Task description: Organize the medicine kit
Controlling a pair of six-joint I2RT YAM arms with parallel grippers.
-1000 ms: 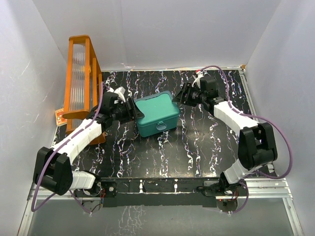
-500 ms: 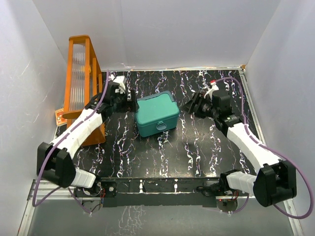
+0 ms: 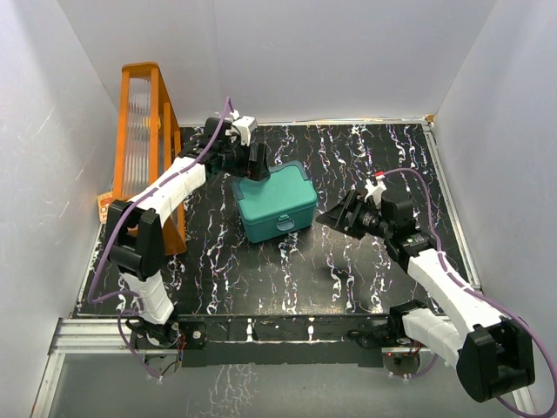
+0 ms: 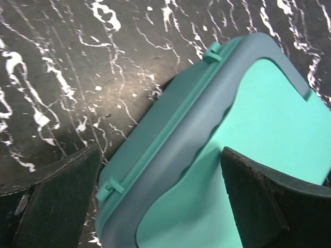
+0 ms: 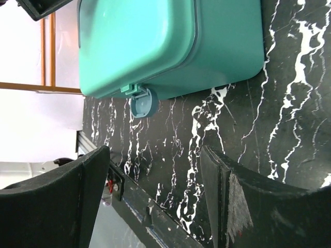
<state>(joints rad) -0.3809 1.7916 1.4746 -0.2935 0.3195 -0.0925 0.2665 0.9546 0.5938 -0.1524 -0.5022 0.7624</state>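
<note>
The medicine kit (image 3: 277,202) is a teal box with its lid down and its round latch (image 3: 285,225) facing the near edge. It stands mid-table. My left gripper (image 3: 253,162) hovers over the kit's back left corner, open wide. In the left wrist view the hinged rear rim of the kit (image 4: 170,139) lies between the left gripper's (image 4: 160,206) jaws, and nothing is gripped. My right gripper (image 3: 336,216) is open, clear of the kit on its right side. From the right wrist the kit (image 5: 155,41) and its latch (image 5: 142,101) show beyond the empty right gripper (image 5: 155,201).
A tall orange rack (image 3: 146,148) stands at the left edge, close to the left arm. A small orange-and-white card (image 3: 106,206) lies by its foot. White walls close in the back and both sides. A metal rail (image 3: 287,329) runs along the near edge.
The left gripper moved away from the kit's left side, swung up to its back left corner and opened wide. The right arm drew back toward the near right and opened further.
</note>
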